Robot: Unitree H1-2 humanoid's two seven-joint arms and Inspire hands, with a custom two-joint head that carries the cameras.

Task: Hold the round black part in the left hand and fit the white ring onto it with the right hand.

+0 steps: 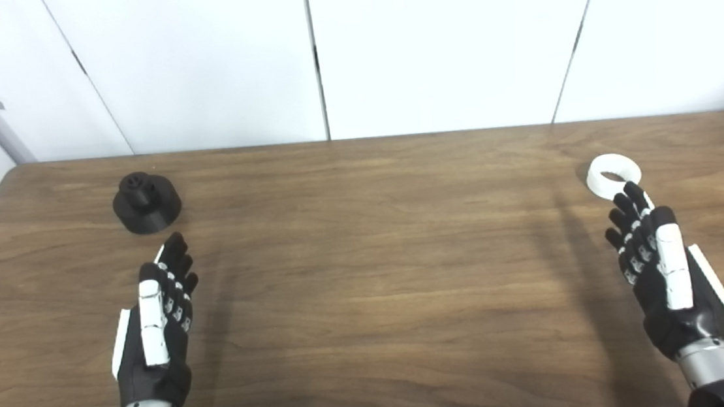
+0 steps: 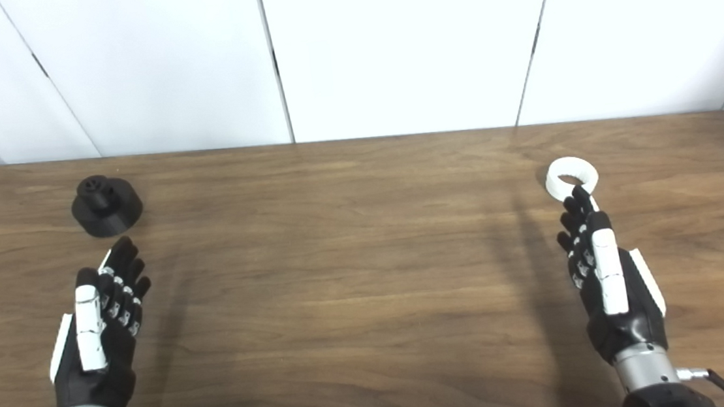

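On the wooden table [image 1: 367,262], left hand [image 1: 159,319] and right hand [image 1: 659,269] lie empty, fingers extended toward black part [image 1: 146,202] and white ring [image 1: 613,175]

A brown wooden table [image 1: 369,281] stands against white wall panels [image 1: 446,39].

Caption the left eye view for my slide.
Open left hand near black part, open right hand near white ring.
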